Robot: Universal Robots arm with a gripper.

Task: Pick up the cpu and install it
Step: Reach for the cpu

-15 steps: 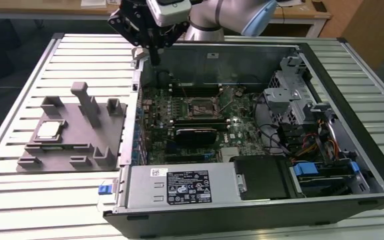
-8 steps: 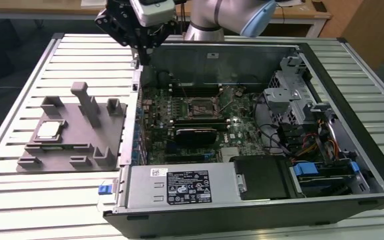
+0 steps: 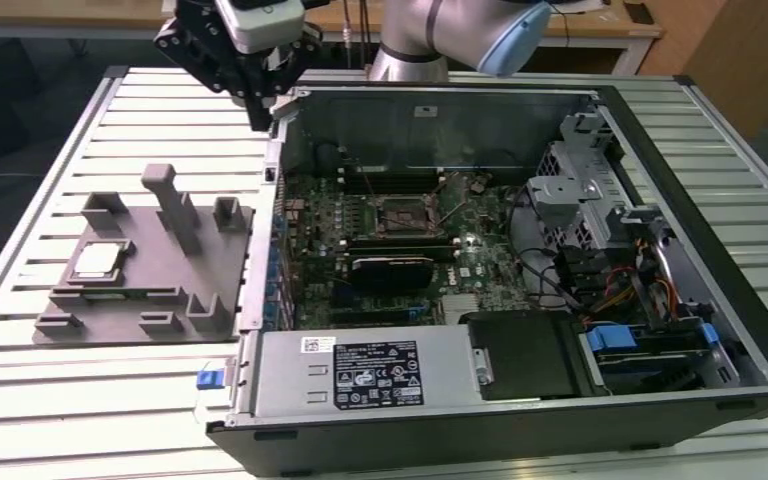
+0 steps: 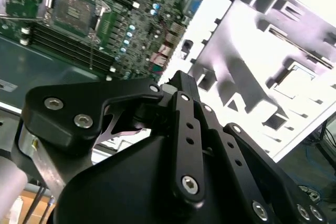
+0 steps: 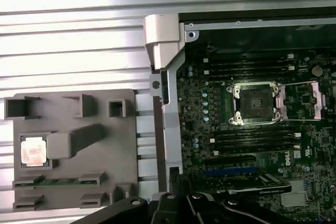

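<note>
Installation is not yet started, I judge: the cpu point(image 3: 97, 262) lies in its pocket of the grey fixture tray point(image 3: 131, 310), near the edge of the bench point(image 3: 37, 400) at the exterior view's left, and the motherboard socket point(image 3: 402, 212) in the open computer case point(image 3: 438, 92) is empty. The gripper point(image 3: 261, 110) hangs above the case's far corner on the tray side, without the chip; it is closed.
</note>
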